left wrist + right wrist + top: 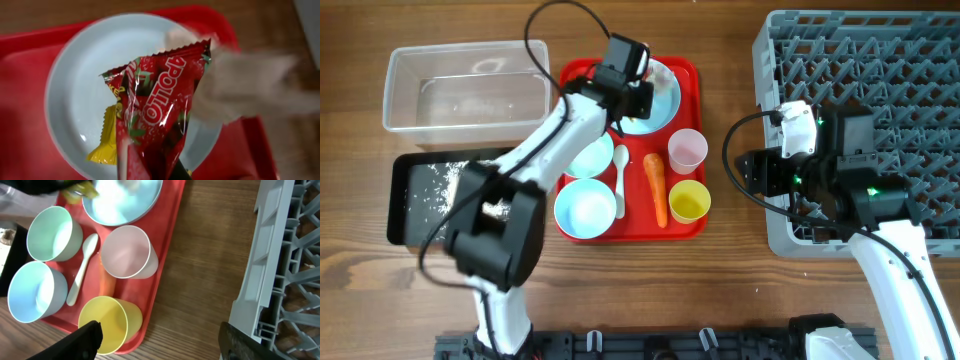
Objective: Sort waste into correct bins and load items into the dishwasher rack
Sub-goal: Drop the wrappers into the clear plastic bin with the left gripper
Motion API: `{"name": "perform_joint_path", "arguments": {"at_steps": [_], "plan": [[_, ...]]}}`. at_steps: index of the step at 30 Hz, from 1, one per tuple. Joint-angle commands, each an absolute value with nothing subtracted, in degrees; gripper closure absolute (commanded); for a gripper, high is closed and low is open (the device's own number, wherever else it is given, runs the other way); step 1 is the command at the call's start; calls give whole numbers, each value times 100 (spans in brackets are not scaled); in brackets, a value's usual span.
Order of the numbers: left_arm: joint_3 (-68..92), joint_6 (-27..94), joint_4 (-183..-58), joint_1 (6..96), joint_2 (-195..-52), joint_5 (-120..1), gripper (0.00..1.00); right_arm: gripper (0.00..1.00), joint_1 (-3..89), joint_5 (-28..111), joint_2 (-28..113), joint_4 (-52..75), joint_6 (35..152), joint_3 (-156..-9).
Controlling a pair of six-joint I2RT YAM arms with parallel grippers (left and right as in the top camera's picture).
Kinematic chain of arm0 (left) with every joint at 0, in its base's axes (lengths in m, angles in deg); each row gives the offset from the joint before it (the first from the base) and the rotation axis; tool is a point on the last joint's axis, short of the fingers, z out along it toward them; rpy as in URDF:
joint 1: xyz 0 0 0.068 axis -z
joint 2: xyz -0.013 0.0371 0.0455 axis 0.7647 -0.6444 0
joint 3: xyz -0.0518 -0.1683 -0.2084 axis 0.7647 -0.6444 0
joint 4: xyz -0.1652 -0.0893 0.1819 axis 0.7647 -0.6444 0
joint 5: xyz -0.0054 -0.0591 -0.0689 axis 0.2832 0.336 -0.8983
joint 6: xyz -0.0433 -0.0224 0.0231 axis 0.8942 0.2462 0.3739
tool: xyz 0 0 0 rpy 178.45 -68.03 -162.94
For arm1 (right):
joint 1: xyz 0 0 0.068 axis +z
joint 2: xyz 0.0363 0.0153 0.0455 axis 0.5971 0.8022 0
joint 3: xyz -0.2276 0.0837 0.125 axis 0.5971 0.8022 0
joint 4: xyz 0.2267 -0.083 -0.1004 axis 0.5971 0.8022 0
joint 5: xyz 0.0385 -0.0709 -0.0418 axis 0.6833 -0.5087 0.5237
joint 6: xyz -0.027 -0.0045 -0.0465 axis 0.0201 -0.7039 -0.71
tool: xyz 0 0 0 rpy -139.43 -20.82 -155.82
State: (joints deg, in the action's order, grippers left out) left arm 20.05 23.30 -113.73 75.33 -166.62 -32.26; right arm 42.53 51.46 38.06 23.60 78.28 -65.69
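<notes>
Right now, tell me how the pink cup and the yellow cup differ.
Colour: the pink cup is pale pink, the yellow cup bright yellow. Place: the pink cup stands next to the plate; the yellow cup stands at the red tray's near right corner, beside the carrot's tip. Both stand upright, empty, on the same tray.

It looks like a robotics lab staged as a dish-clearing station. A left arm (pixel 555 130) and right arm (pixel 900 250) rise from a black rail (pixel 650 345) at the near edge of a wooden desk (pixel 730 290). The desk carries a grey dishwasher rack (pixel 920 60) at its far right corner, a red tray (pixel 692 75) in the middle, and a clear tub (pixel 460 52) and black tray (pixel 398 205) near the left edge.
</notes>
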Motion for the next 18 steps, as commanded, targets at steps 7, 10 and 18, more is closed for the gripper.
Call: {"name": "perform_joint_path", "arguments": {"at_steps": [7,10,18], "plan": [[2055,2321,-11859,6626,-15407,-3221,96,23,4271,5107,3828,2341,7854,-6696],[2055,2319,-11922,6187,-15167,-3073,96,23,4271,5107,3828,2341,7852,-6696],[2009,2151,-12016,5212,-15459,-2837,94,23,4271,5107,3828,2339,7854,-6696]]}}
